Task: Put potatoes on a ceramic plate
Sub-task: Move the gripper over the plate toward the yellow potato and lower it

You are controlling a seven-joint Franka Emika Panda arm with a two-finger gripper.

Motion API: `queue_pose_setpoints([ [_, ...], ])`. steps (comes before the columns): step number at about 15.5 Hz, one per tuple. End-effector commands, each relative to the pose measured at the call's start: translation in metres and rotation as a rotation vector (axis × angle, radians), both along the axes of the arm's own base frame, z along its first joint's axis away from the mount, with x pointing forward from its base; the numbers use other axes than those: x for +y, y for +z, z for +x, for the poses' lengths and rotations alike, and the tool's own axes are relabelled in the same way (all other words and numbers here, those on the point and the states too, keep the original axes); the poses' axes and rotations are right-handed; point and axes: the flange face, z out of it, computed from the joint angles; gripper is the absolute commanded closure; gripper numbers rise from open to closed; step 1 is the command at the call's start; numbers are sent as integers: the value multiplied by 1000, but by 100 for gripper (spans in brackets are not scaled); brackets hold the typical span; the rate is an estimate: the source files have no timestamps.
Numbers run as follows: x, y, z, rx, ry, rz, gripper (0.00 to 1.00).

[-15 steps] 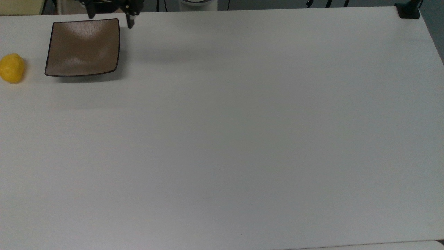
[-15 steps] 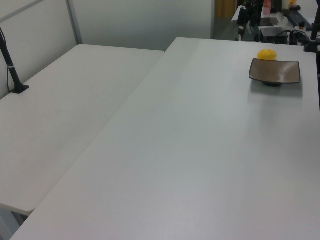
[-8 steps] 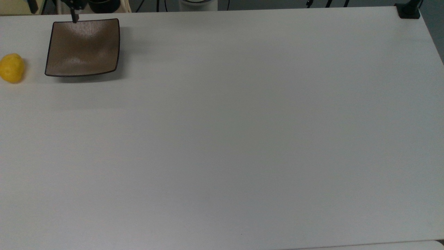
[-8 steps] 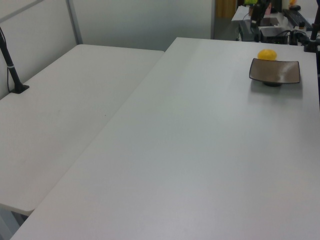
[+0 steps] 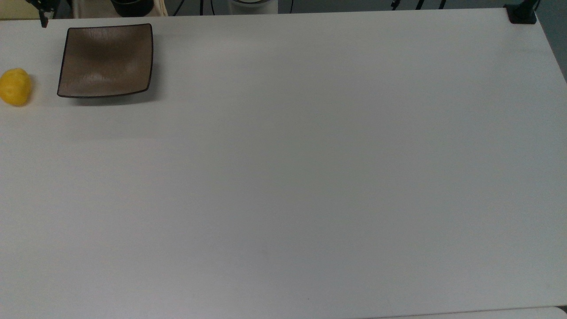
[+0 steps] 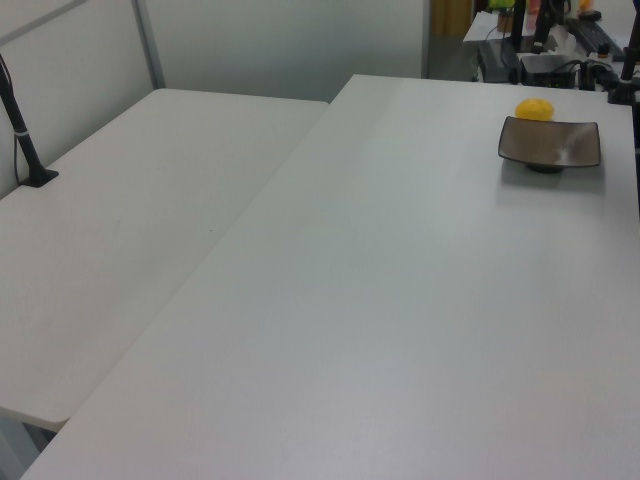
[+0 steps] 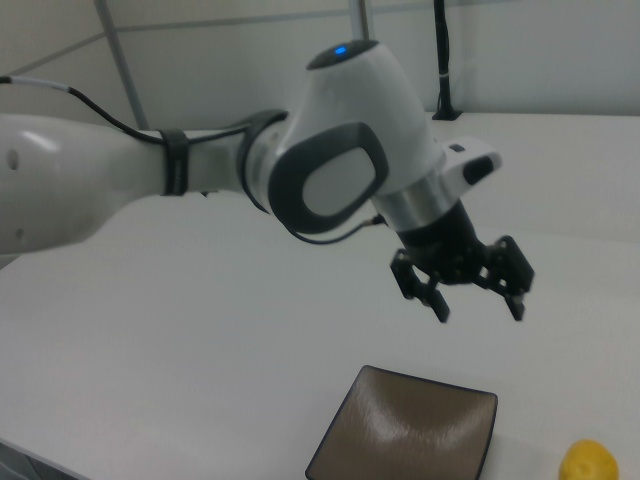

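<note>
The square brown ceramic plate [image 5: 106, 60] sits near the far left corner of the white table in the top view, with nothing on it. The yellow potato [image 5: 15, 86] lies on the table just off the plate's left side in the top view. In the left view, the potato [image 6: 535, 108] is beyond the plate [image 6: 550, 143]. In the right view, my gripper [image 7: 478, 303] hangs open and holds nothing, in the air above the plate [image 7: 405, 432], with the potato [image 7: 588, 466] at the lower right. One dark fingertip [image 5: 43, 21] pokes in at the top view's far left edge.
A black clamp [image 5: 522, 13] sits on the table's far right corner in the top view. Cables and equipment [image 6: 560, 60] crowd the space past the table's end in the left view. A second white table [image 6: 120, 220] with a black post [image 6: 20, 130] adjoins it.
The gripper has swept to the top view's left along the table's far edge, from beyond the plate's right corner to past its left corner. Plate and potato have not moved.
</note>
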Motion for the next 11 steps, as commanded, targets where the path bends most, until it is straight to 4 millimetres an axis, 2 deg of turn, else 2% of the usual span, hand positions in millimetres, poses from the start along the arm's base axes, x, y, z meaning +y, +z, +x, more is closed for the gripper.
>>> queue_pose_setpoints([
  [1, -27, -35, 4, 59, 62, -76, 0],
  [5, -55, -72, 5, 118, 112, -139, 0],
  [8, -73, -105, 5, 147, 113, -155, 0],
  [9, -81, -123, 5, 173, 114, -162, 0],
  [11, -94, -140, 6, 207, 120, -192, 0],
])
